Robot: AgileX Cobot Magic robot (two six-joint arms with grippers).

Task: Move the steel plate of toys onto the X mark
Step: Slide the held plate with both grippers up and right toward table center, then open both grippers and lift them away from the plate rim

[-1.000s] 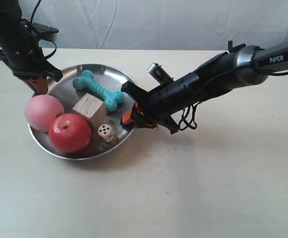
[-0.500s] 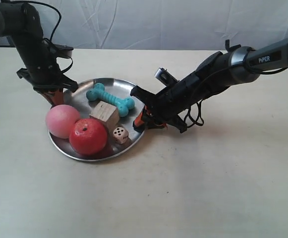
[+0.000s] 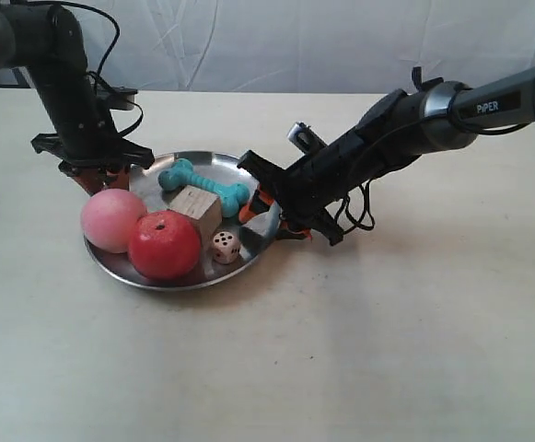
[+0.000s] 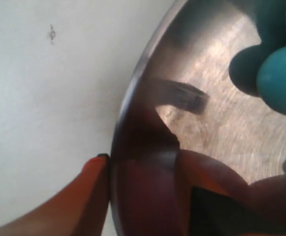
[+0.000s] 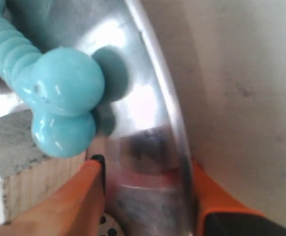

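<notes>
The steel plate (image 3: 180,282) rests on the cream tabletop, at the exterior view's left of centre. It carries the turquoise bone (image 3: 203,182), pink ball (image 3: 112,221), red apple (image 3: 164,245), wooden cube (image 3: 196,210) and die (image 3: 226,246). My left gripper (image 3: 97,175) (image 4: 140,167) is part open around the rim by the ball. On the opposite rim, near the bone (image 5: 59,93), my right gripper (image 3: 262,207) (image 5: 145,167) is part open too. A tiny grey mark (image 4: 51,33) beyond the rim looks like the X mark.
A pale wrinkled backdrop (image 3: 276,41) closes off the far edge of the table. Cables (image 3: 354,216) hang from the arm at the exterior view's right, close to the tabletop.
The plate has sunk toward the tabletop and drifted a little right in the exterior view. Both arms moved with it, and the toys kept their places.
</notes>
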